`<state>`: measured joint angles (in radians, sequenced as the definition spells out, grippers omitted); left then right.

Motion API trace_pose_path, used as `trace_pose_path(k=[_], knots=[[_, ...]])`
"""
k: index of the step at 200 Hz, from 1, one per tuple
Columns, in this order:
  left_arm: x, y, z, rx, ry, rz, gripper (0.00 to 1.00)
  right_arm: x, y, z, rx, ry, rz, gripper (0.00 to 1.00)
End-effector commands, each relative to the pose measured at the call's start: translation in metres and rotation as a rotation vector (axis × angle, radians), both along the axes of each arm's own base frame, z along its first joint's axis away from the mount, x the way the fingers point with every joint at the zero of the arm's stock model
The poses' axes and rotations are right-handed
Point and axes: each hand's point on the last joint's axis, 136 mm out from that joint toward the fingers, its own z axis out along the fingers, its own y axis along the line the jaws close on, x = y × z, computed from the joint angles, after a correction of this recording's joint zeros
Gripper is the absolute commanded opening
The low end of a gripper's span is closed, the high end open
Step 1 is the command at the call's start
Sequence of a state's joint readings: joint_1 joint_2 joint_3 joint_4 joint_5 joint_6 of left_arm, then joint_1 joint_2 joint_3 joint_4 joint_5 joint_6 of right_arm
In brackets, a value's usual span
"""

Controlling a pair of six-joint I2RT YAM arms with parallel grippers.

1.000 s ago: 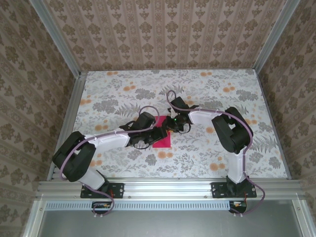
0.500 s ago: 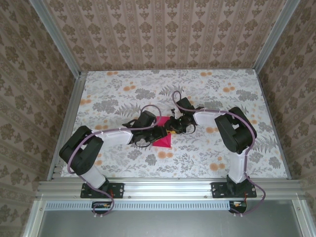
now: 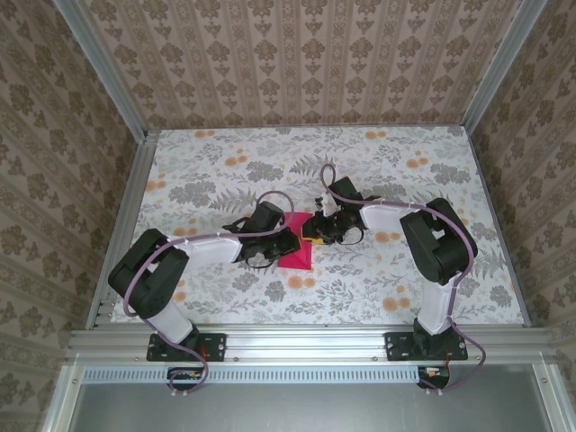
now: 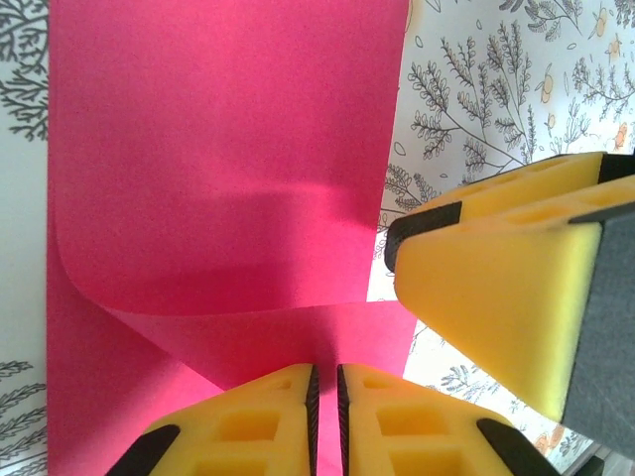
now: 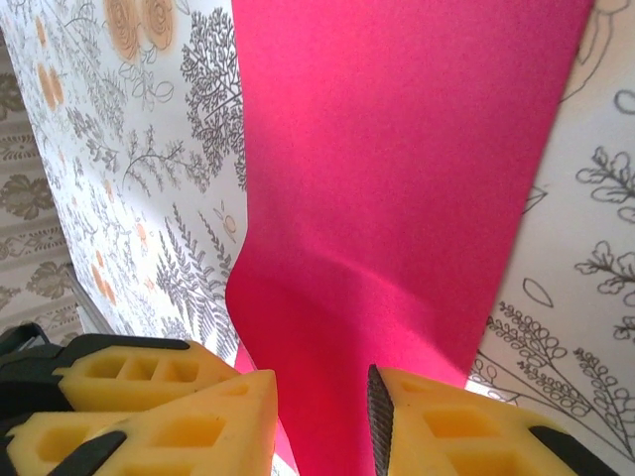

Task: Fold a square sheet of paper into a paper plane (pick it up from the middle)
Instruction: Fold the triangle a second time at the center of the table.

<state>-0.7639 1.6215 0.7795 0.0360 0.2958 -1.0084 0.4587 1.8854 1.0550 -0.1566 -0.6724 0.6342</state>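
Top external view: the square sheet of paper (image 3: 297, 256) is seen near the centre of the floral desk (image 3: 396, 171), a little toward 6 o'clock, with both arms met over it. The left gripper (image 4: 323, 375) is set at the sheet's 9 o'clock side and the right gripper (image 5: 322, 387) at its 3 o'clock side. From the left wrist, the jaws are seen clenched almost together on a raised part of the sheet, and a curl is lifted off the desk at 8 o'clock. From the right wrist, the jaws are seen released, straddling the paper without pinching it. An early fold is judged to be in hand. For the next move, the pinched part would need to be carried across and its edges matched while the sheet is kept from sliding.
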Motion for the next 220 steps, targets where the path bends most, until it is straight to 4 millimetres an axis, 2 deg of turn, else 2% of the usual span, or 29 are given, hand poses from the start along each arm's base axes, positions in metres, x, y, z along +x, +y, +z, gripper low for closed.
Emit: trace_pose_path(k=[1,46,96,116,220], knots=[[0.002,-0.001,0.003,0.007,-0.012,-0.017,0.14,-0.007,0.004,0.015,0.054,-0.031,0.049,0.32],[0.002,-0.001,0.001,0.011,-0.004,-0.019,0.11,-0.011,0.006,0.015,0.077,-0.033,0.067,0.3],[0.003,-0.004,0.003,-0.003,-0.006,-0.029,0.11,-0.013,0.004,0.01,0.064,-0.032,0.083,0.14],[0.003,-0.007,0.005,-0.012,-0.007,-0.04,0.12,-0.012,-0.001,0.003,0.021,-0.036,0.072,0.11],[0.004,-0.019,0.003,-0.037,0.005,-0.073,0.17,-0.006,-0.021,-0.016,-0.123,-0.07,0.031,0.08]])
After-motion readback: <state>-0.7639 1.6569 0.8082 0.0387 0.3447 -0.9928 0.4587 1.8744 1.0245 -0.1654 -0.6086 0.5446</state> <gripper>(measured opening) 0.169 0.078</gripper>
